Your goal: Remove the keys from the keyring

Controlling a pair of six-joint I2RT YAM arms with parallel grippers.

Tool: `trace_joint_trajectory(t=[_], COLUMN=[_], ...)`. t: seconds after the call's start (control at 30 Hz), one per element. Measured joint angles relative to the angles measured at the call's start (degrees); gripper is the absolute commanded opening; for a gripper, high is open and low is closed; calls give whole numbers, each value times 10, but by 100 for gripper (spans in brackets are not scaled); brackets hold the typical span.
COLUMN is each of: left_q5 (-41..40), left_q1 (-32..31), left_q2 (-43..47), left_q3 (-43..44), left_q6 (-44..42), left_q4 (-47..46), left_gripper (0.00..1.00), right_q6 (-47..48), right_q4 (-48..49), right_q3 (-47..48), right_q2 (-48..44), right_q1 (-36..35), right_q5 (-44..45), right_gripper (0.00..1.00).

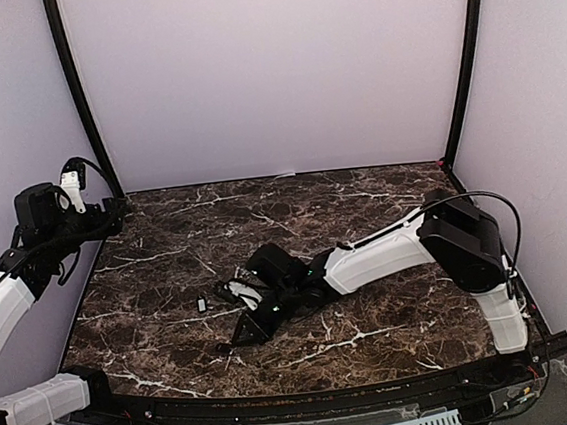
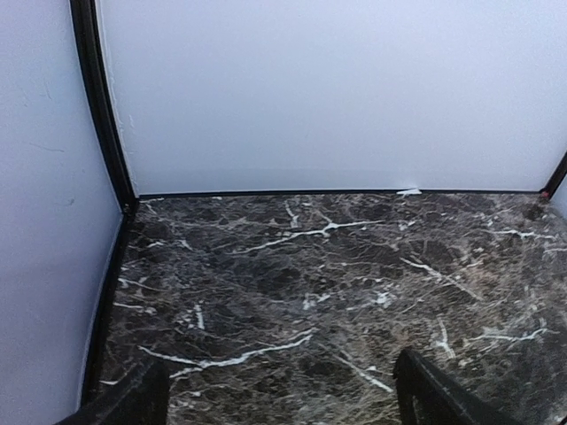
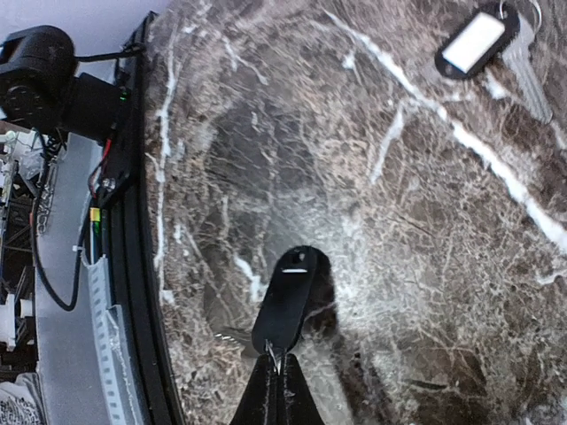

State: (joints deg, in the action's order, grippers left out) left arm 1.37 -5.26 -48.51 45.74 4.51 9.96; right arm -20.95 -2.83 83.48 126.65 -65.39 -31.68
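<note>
**Dark key clamped, ring far off**

The dark key (image 3: 288, 297) is pinched tight in the right gripper (image 3: 278, 372), apparently free. Silver key (image 3: 529, 66), keyring (image 3: 512, 9) and labelled tag (image 3: 474, 40) lie together, well beyond that gripper. Left gripper (image 2: 279, 403) hangs spread, empty. Advice: set it down gently, release cleanly.
</note>
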Motion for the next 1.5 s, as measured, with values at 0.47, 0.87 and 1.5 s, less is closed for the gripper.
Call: trace_joint_trajectory(t=[0.47, 0.87, 1.5], left_q5=[280, 396, 477], left_q1=[-71, -265, -368], left_q2=[-13, -59, -289], left_q3=[-79, -74, 30], left_q6=[123, 155, 162], left_q4=[-121, -270, -421], left_gripper=[57, 46, 43], right_q6=[-7, -21, -2], right_q4=[110, 80, 23], right_q3=[-152, -174, -166], right_q2=[-226, -363, -452], right_q1=[54, 113, 151], right_q5=[-13, -18, -29], right_gripper=[0, 0, 0])
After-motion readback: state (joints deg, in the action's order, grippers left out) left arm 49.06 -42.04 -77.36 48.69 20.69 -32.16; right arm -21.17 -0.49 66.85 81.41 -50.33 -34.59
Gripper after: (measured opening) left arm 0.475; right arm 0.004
